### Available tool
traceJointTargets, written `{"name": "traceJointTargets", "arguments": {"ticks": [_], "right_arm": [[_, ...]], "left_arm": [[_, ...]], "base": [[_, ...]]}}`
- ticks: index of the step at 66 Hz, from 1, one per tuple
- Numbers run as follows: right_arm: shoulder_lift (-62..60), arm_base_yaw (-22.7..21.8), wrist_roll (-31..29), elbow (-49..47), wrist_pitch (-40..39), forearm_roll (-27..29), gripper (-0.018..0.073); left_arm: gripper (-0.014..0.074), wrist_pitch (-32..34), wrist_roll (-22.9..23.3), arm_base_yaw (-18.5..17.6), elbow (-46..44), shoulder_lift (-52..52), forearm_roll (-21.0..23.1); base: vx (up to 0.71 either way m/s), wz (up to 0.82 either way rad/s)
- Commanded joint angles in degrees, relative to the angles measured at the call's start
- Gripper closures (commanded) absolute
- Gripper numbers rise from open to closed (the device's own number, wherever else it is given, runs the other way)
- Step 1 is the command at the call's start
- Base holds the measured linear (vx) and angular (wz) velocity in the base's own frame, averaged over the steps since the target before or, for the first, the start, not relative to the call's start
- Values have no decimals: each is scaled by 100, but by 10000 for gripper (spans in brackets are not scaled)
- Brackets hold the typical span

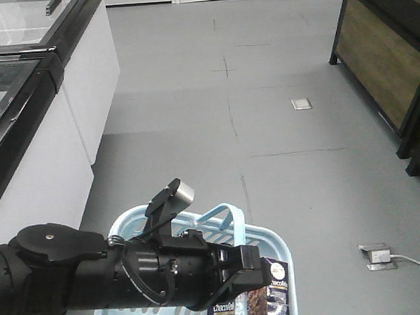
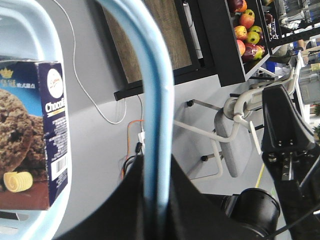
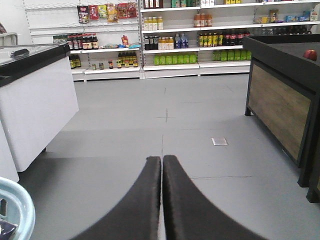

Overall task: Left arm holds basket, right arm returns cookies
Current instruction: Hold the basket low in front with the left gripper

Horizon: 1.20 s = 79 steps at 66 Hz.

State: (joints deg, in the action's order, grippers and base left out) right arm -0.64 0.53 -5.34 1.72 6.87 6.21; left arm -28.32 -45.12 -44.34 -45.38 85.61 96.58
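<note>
1. In the front view, the left arm (image 1: 96, 279) hid most of the basket (image 1: 276, 243), and the bottom edge cut the basket off.
2. Only the top of the cookies (image 1: 265, 300) showed beneath the arm.
3. The left wrist view's left edge cropped the box.
4. The right wrist view caught only a corner of the basket rim, and the shelf goods (image 3: 175, 42) were too small to read.

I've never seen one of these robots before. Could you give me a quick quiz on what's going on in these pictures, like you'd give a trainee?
1. What is the left gripper clamped on? A: the handle of the basket. B: a sponge. C: nothing.
2. Fill in: the cookies box stands inside the ____.
3. True or false: the right gripper is open, with the cookies box between its fingers.
Key: 1 A. 2 basket. 3 false; it is shut and empty.
</note>
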Motion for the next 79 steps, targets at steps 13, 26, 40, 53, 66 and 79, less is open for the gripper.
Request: {"name": "traceJointTargets", "arguments": {"ticks": [13,26,40,53,66,79], "right_arm": [[-59,-26,-27,-12,-423,-18,568],[-59,-26,-27,-12,-423,-18,568],[-59,-26,-27,-12,-423,-18,568],[-59,-26,-27,-12,-423,-18,568],[-59,-26,-27,-12,-423,-18,568],[-59,-26,-27,-12,-423,-18,568]], "left_arm": [[604,-177,-126,-28,-163,-269,-501],[604,-177,-126,-28,-163,-269,-513],[604,-177,-126,-28,-163,-269,-508],[604,-172,-126,-28,-163,-269,-508],[604,-177,-126,-28,-163,-269,-508],[604,-178,-126,-28,-163,-269,-508]], "base": [[0,0],[0,0],[0,0],[0,0],[0,0],[0,-1]]}}
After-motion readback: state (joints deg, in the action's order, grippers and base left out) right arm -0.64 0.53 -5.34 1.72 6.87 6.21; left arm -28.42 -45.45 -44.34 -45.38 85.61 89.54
